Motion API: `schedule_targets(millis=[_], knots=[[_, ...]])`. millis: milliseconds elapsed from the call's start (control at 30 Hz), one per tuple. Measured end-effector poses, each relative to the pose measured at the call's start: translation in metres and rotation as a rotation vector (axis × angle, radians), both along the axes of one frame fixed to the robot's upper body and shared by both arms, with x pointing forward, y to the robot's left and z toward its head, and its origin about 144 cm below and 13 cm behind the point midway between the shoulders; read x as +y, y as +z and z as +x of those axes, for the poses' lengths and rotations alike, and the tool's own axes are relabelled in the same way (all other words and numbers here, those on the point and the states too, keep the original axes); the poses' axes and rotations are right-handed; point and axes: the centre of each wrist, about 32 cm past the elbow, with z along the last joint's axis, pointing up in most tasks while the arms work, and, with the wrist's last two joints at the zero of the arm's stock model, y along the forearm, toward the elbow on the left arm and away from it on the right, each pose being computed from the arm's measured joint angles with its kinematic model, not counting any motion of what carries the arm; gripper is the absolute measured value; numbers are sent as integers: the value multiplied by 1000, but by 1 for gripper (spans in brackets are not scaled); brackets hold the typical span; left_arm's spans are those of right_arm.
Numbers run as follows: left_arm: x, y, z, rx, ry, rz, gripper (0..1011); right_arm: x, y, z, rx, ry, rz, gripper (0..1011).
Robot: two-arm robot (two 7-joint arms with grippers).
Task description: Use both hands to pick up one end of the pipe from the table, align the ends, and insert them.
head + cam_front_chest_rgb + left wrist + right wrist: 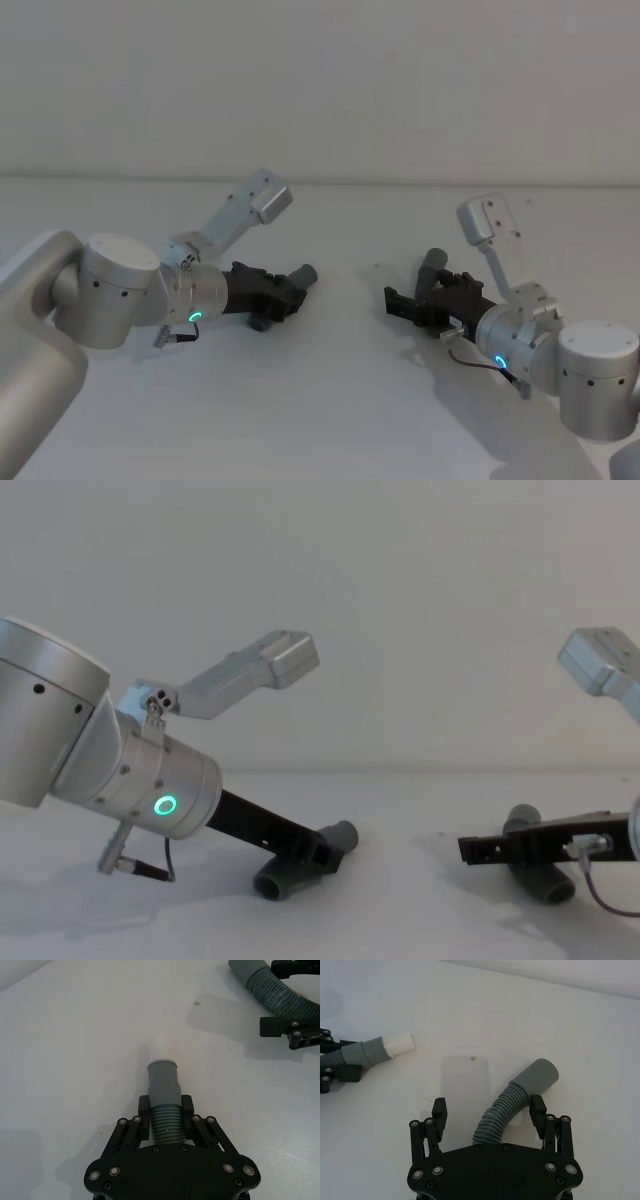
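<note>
A plain white table [330, 400] is filling the lower part of the head view, meeting a pale wall [320, 80] across the upper part. At centre left, the left gripper [293, 290] is sitting low over the table, its fingers clamping the ribbed middle of one dark-grey pipe piece [306, 273]. That piece is tilting, its smooth end pointing toward the frame's centre. In the right wrist view that end is showing a white sleeve [400, 1044]. At centre right, the right gripper [408, 303] is also sitting low over the table, with its fingers [440, 1112] spread wide apart. The second pipe piece [502, 1112] is curving between them, nearer one finger, its wide grey collar [536, 1077] sticking out past the fingertips. The two pieces are lying well apart, with bare table between them
</note>
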Motion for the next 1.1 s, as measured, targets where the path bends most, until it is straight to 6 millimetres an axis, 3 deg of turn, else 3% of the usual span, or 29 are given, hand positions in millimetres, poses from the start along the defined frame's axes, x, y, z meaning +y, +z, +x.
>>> schedule_targets(millis=[633,867,1100], knots=[[0,0,0,0,0,0,348,-2,-4,0,9,-22,-34,968],[0,0,0,0,0,0,348,-3,-4,-1,10,-25,-39,800],[0,0,0,0,0,0,348,-3,-5,-1,11,-27,-42,558]])
